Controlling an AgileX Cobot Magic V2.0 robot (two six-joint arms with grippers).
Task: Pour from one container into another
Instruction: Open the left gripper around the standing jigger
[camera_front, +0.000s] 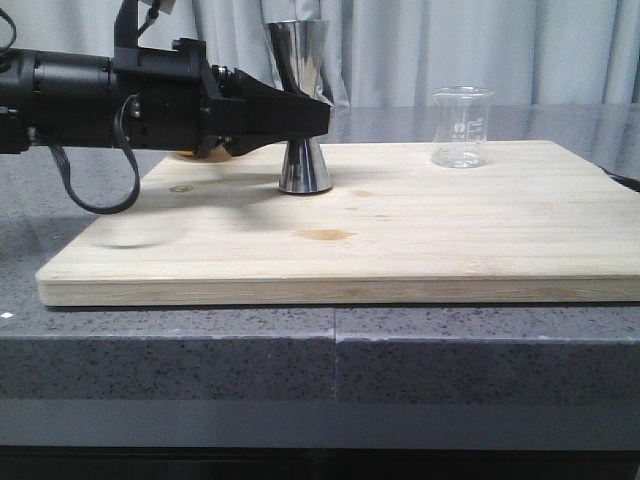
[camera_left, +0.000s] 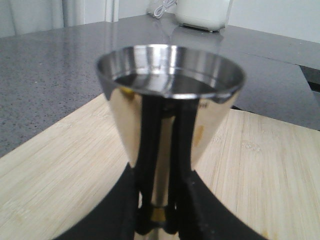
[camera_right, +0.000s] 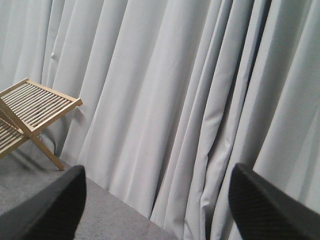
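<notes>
The steel jigger (camera_front: 303, 165) stands upright on the wooden board (camera_front: 450, 230), left of centre. My left gripper (camera_front: 310, 118) reaches in from the left and is shut on its narrow waist. In the left wrist view the jigger's upper cup (camera_left: 170, 95) fills the middle, and both black fingers of the left gripper (camera_left: 159, 215) press the waist by the gold band. The clear glass beaker (camera_front: 460, 127) stands at the board's back right, apart from both grippers. My right gripper (camera_right: 157, 200) is open, holds nothing and faces a curtain.
The board lies on a grey stone counter (camera_front: 300, 350) and has a yellowish stain (camera_front: 325, 235) near its middle. A white appliance (camera_left: 202, 12) stands at the counter's back. A wooden slatted rack (camera_right: 30, 112) stands before the curtain (camera_right: 190, 90).
</notes>
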